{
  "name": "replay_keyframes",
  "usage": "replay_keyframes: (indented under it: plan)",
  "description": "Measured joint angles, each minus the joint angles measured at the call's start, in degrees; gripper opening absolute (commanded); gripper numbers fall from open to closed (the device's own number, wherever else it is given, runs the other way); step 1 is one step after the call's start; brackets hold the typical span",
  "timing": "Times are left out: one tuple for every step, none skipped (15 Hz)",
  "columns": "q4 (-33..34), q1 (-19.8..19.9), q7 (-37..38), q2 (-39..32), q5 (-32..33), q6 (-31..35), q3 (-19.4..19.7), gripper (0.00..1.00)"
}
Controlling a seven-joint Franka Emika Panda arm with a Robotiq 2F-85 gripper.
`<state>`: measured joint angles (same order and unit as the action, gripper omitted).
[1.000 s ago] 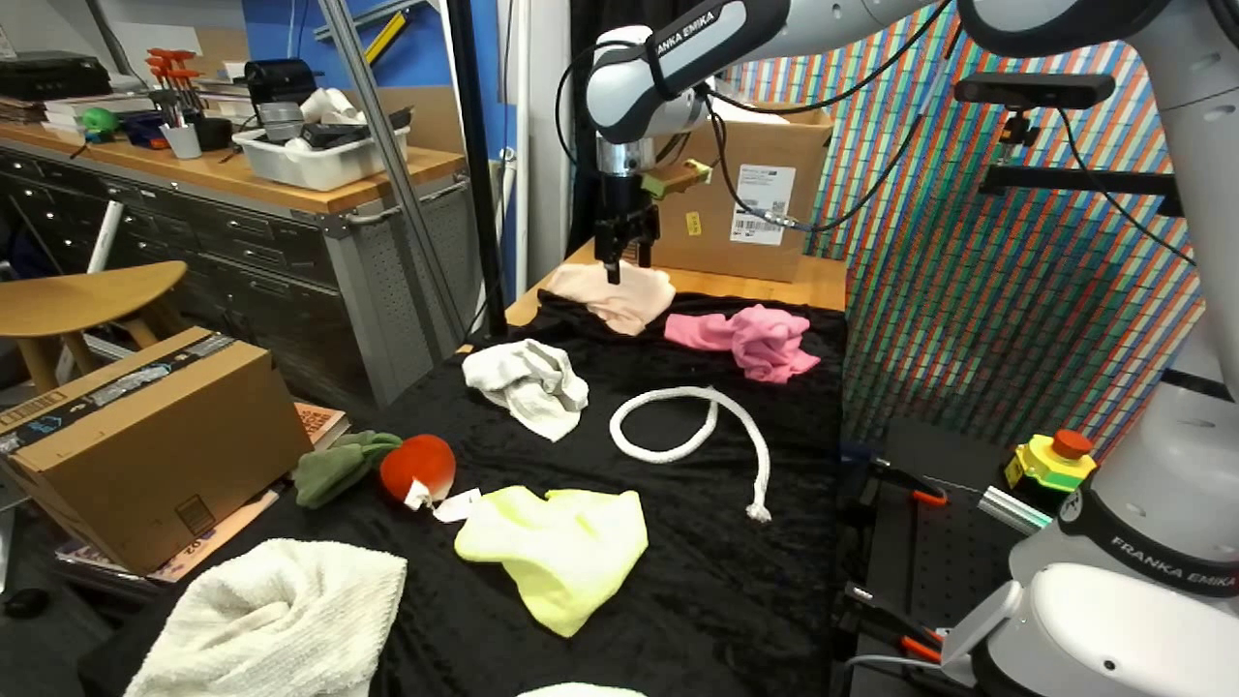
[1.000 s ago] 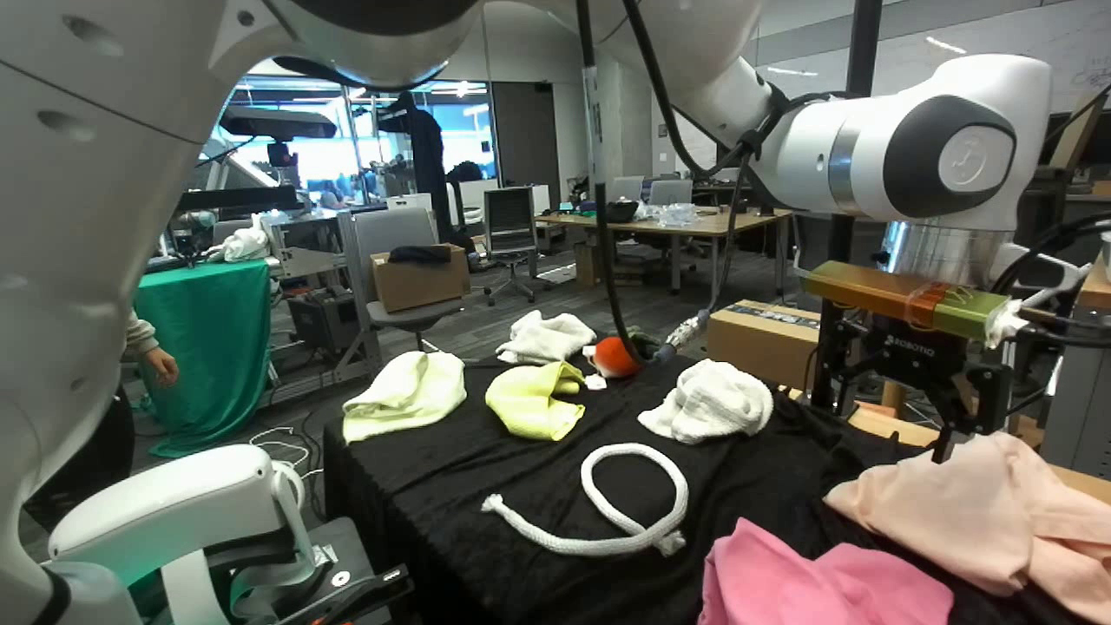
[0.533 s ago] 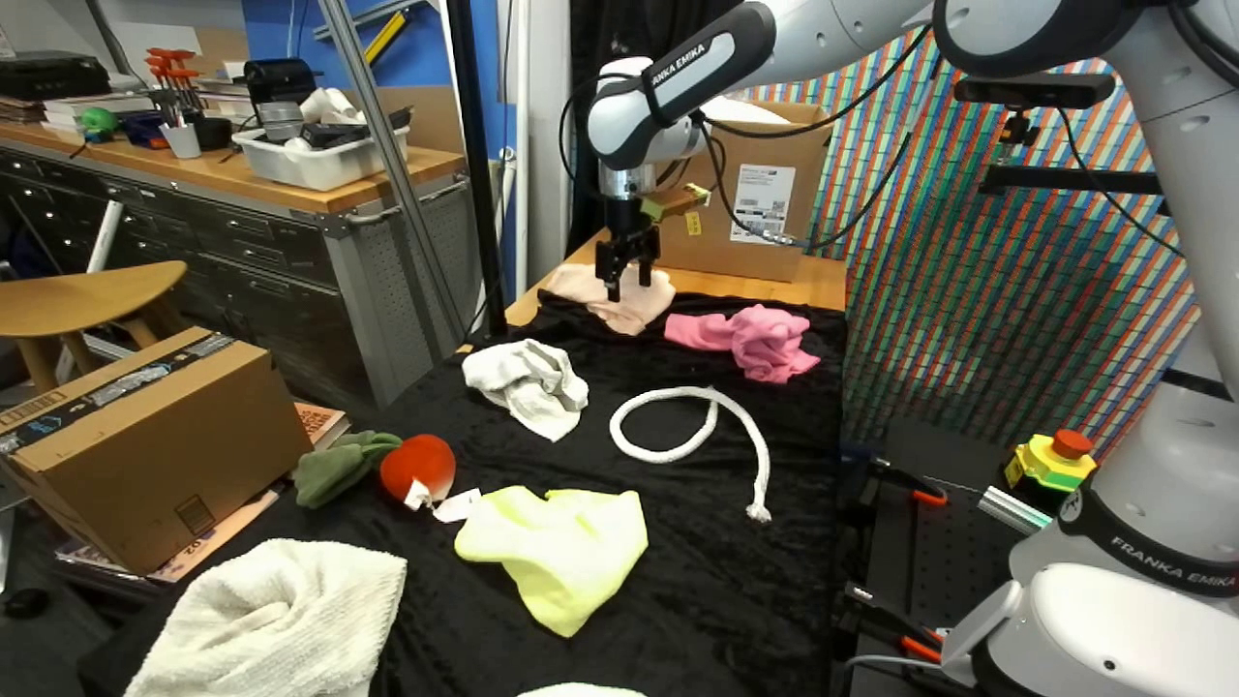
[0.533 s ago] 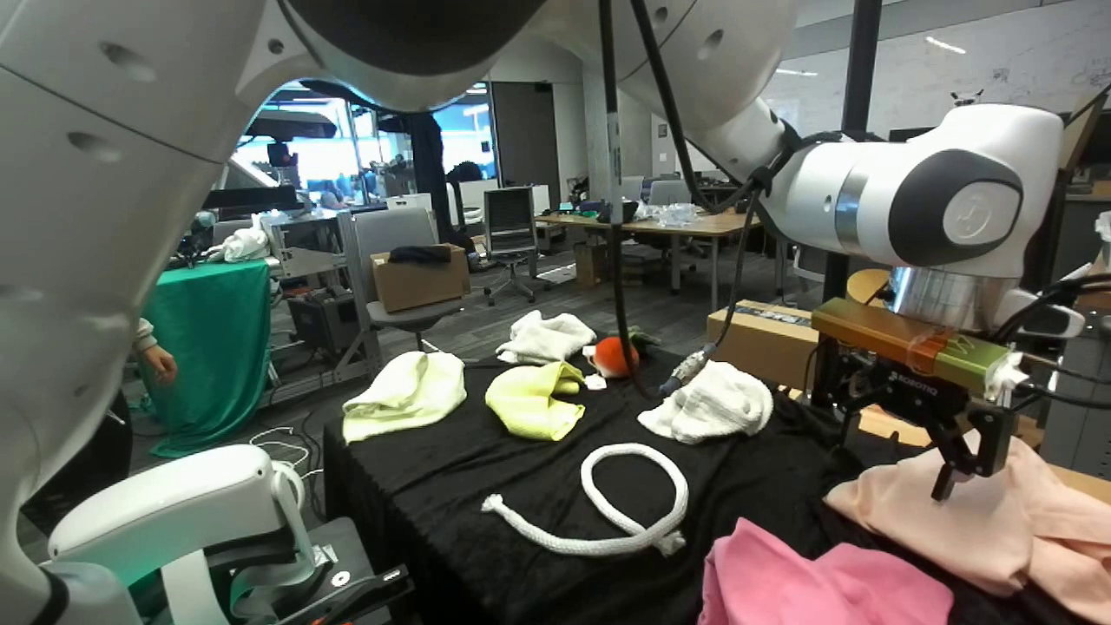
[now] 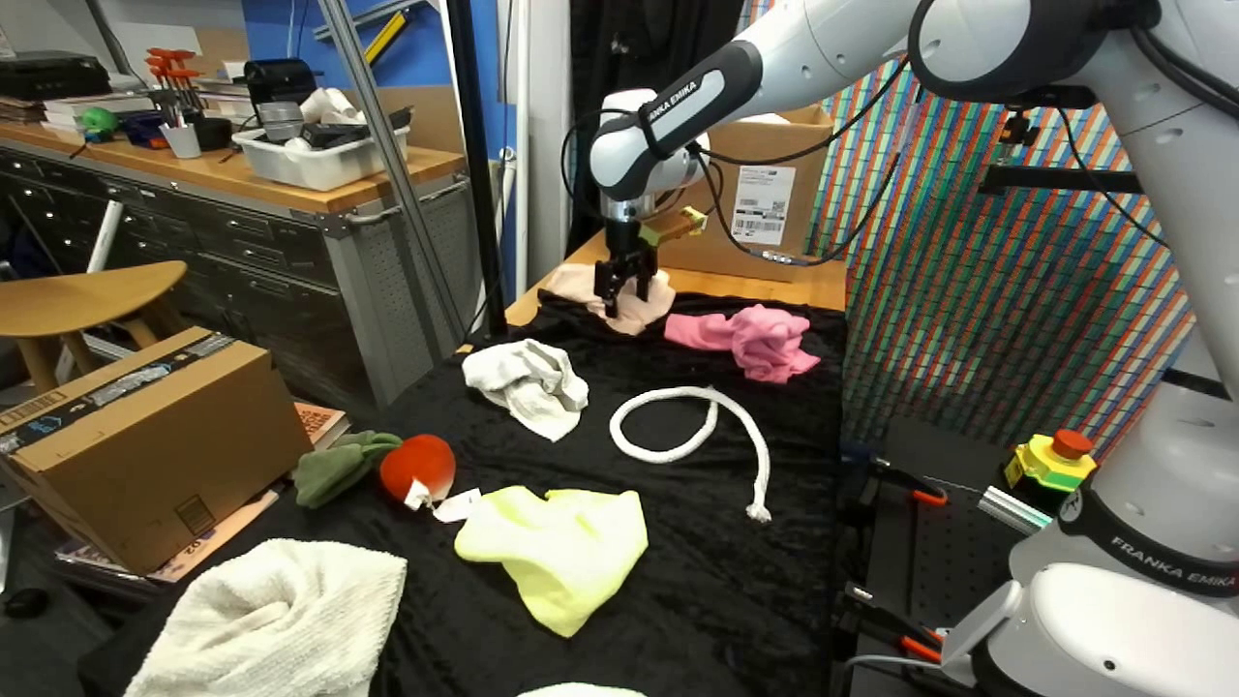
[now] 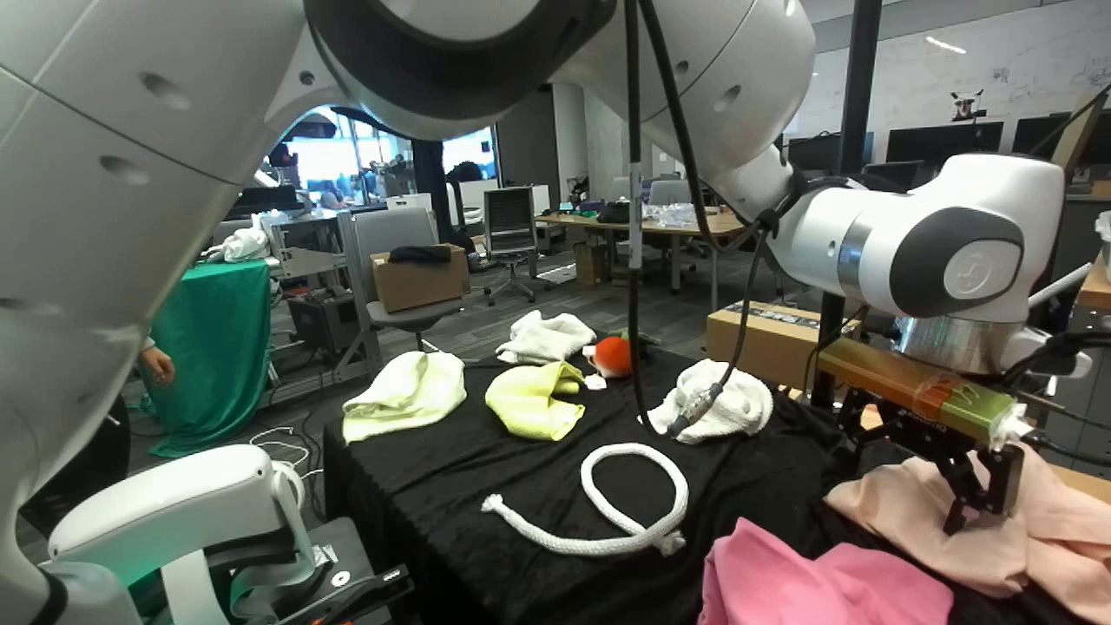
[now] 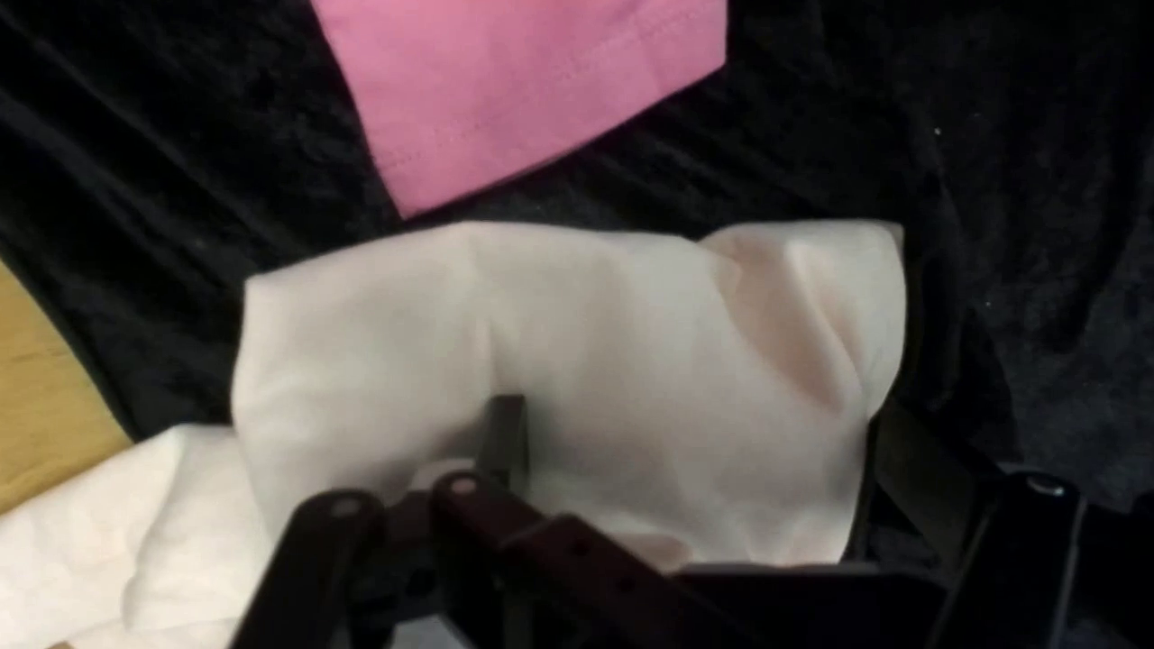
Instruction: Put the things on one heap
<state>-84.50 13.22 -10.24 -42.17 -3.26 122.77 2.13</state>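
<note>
My gripper (image 7: 694, 416) stands open, its fingers pointing down at the pale peach cloth (image 7: 613, 306). One finger (image 7: 507, 437) is over the cloth and looks to touch it; the other sits just past its edge. In both exterior views the gripper (image 5: 627, 296) is low at that cloth. Beside it lies the pink cloth (image 5: 765, 341). A white cloth (image 5: 528, 382), white rope (image 6: 573, 545), red-green item (image 5: 418, 467), yellow-green cloth (image 5: 571, 552), cream cloth (image 5: 281, 620) and pale yellowish cloth (image 6: 408, 395) lie apart on black fabric. The heap is not in view.
Behind the peach cloth stands a big cardboard box (image 5: 716, 223). A smaller box (image 5: 165, 455) sits beyond the table's edge. A dark upright pole (image 5: 474, 194) rises at the table's side. The arm's cable (image 6: 635, 286) hangs low over the table.
The arm has come down, bringing the gripper from above the peach cloth to its surface. Its fingers have stayed apart. All the cloths, the rope and the red-green item lie as before.
</note>
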Motion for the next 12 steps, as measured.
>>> replay_keyframes:
  plan:
    - [0.0, 0.04, 0.0, -0.04, 0.0, 0.28, 0.0, 0.71]
    - [0.0, 0.08, 0.01, -0.04, 0.0, 0.41, 0.0, 0.71]
    - [0.01, 0.13, 0.02, -0.04, 0.0, 0.46, 0.0, 0.62]
    - [0.01, 0.19, 0.02, -0.04, 0.0, 0.48, 0.0, 0.54]
    - [0.01, 0.24, 0.02, -0.04, 0.0, 0.52, 0.04, 0.45]
    - [0.01, 0.29, 0.02, -0.04, 0.0, 0.57, 0.08, 0.39]
    - [0.01, 0.33, 0.02, -0.04, 0.0, 0.6, 0.13, 0.31]
    - [0.01, 0.36, 0.02, -0.04, 0.0, 0.65, 0.18, 0.23]
    - [0.01, 0.39, 0.02, -0.04, 0.0, 0.65, 0.24, 0.16]
    - [0.01, 0.42, 0.02, -0.04, 0.0, 0.65, 0.29, 0.08]
    - [0.01, 0.48, 0.01, -0.04, 0.0, 0.56, 0.3, 0.08]
    - [0.01, 0.56, -0.01, -0.03, 0.0, 0.54, 0.3, 0.06]
